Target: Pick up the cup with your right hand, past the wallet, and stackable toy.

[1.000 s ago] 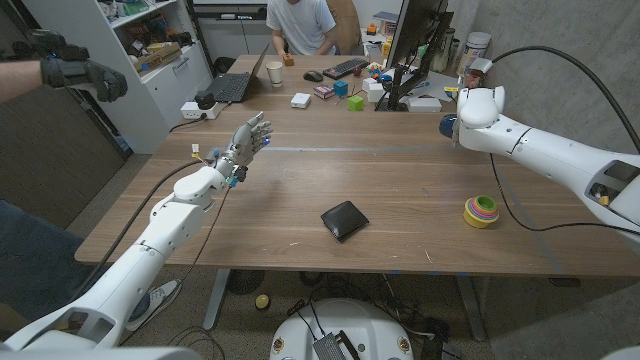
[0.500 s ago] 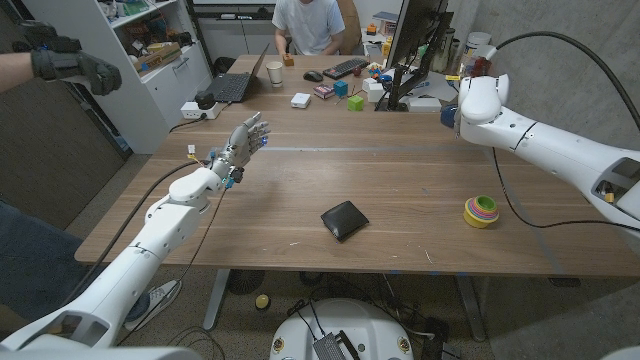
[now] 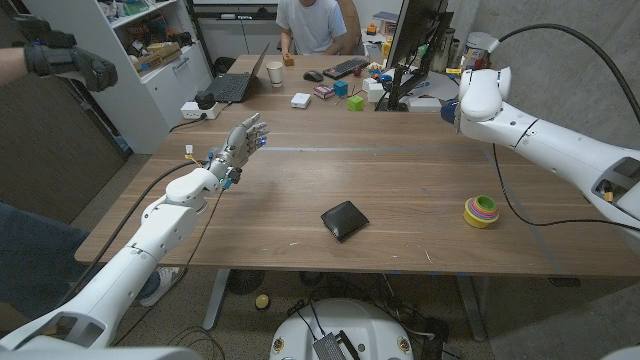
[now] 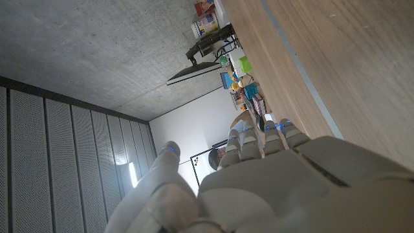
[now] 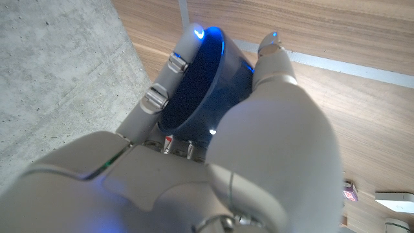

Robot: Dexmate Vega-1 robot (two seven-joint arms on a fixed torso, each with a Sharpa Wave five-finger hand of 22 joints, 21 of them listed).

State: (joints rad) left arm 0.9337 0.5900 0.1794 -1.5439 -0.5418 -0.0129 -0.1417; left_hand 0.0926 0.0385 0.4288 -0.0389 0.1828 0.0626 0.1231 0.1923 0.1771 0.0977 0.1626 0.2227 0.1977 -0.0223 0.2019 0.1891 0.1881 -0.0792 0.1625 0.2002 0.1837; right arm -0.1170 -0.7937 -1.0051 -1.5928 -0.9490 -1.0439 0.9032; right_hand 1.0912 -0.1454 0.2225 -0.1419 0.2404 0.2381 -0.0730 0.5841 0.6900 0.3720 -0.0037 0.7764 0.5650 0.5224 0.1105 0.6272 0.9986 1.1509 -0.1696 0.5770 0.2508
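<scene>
Right hand (image 5: pixel 213 129), gripping the dark blue cup (image 5: pixel 200 84), has risen slightly over the wooden desk's (image 3: pixel 400 180) far right corner; pickup looks done; left hand (image 3: pixel 243 140) hovers open.

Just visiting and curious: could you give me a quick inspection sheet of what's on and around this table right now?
Surface: wooden table, a pale line across it.
Job's things: blue cup in the right hand; black wallet mid-table; stackable toy near the right edge.
Clutter: laptop, keyboard, small blocks at the far end.
Hands: left hand raised, fingers apart, holding nothing.
Cables: black cable along the right arm.
Surroundings: seated person behind the table.
</scene>
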